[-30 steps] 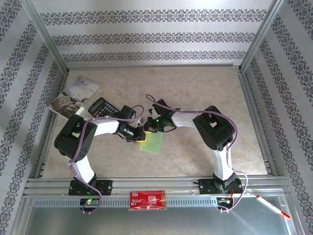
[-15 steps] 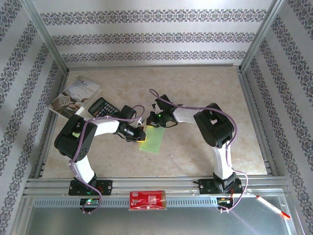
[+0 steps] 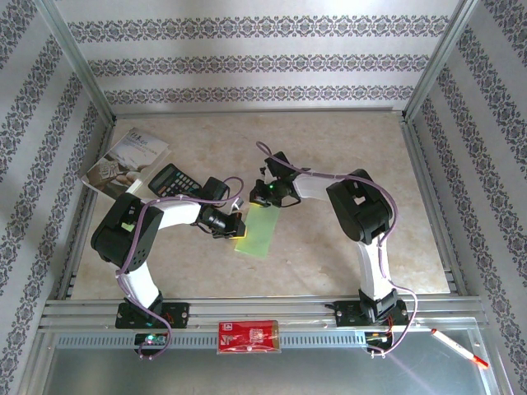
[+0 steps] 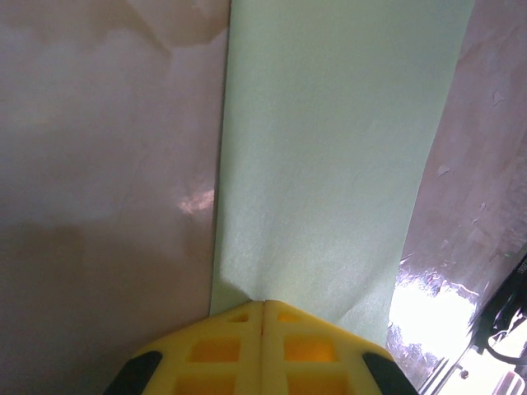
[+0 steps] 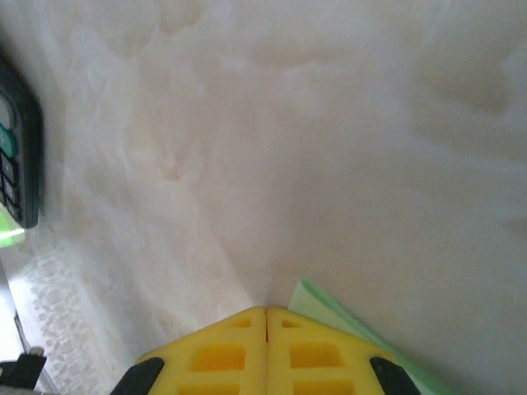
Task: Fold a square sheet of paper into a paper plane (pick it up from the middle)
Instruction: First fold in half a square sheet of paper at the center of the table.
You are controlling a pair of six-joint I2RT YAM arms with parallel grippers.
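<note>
Light green paper sheet (image 3: pixel 257 237) lies flat on the beige marbled tabletop (image 3: pixel 346 140), a short way right of the black calculator (image 3: pixel 175 179) and nearer to you than it. It reads as a longish rectangle, not a full square. Your left gripper (image 3: pixel 240 224) sits at the sheet's edge on the calculator side. From the left wrist, its yellow fingers are pressed together with their tip on the paper (image 4: pixel 329 148), which puckers slightly there and stretches away from them. It is lying flat, not pinched between them. Your right gripper (image 3: pixel 265 200) is at the sheet's far end, also closed tight. From the right wrist, only a green corner (image 5: pixel 329 317) peeks beside its tip, with the calculator (image 5: pixel 16 156) off to the left. Against a second ago, the right gripper has slid farther from you and uncovered more of the sheet, while the left gripper and the paper have kept their places.
</note>
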